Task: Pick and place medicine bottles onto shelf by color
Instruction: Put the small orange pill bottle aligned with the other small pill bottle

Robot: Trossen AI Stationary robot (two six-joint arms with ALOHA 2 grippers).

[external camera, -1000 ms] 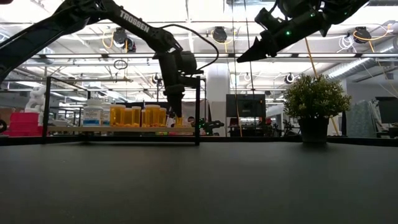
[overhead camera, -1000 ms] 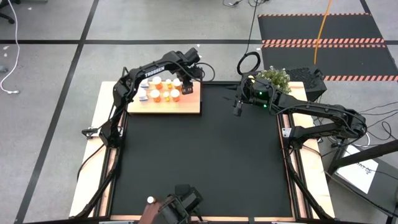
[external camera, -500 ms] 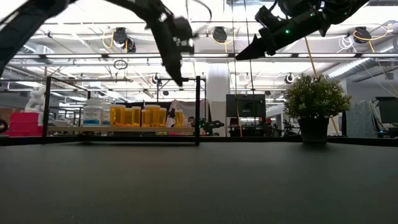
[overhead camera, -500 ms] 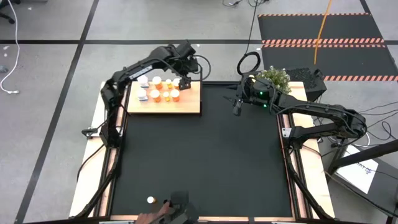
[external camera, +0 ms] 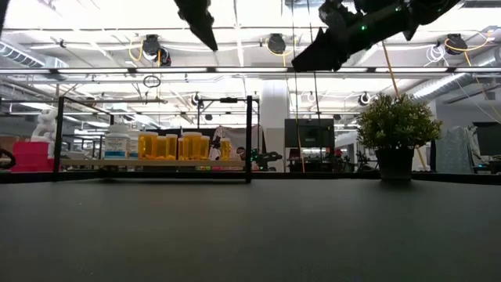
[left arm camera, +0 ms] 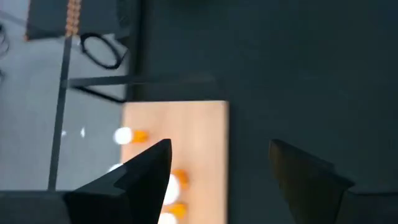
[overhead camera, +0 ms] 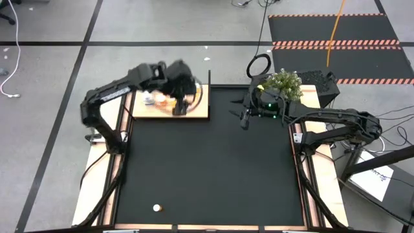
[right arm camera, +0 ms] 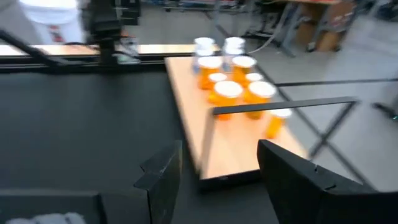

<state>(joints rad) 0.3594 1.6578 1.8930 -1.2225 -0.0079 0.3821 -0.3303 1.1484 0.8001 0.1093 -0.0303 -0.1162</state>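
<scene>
**Both grippers empty above the table, one bottle left far from the shelf**

The fingers (left arm camera: 146, 171) of the left gripper (left arm camera: 217, 168) stand wide apart with nothing between them, high above the shelf (overhead camera: 197, 109) at about eleven o'clock on the black mat (overhead camera: 213, 162); the right gripper (right arm camera: 214, 171) hangs at about one o'clock, jaws partly spread and empty, facing the shelf across the mat.

The medicine bottles (right arm camera: 233, 84) stand clustered on the board, two white ones at the far end and orange ones beside them; one small white-capped bottle (overhead camera: 156, 208) sits alone near the mat's edge at seven o'clock (its body colour is too small to tell). Fetching it looks like the step in hand; the left arm is nearer, and should descend straight over the cap, then close gently.

On return, the thin black posts (external camera: 249, 137) and crowded bottles call for a high approach; the potted plant (overhead camera: 284, 81) crowds the right arm's side.
</scene>
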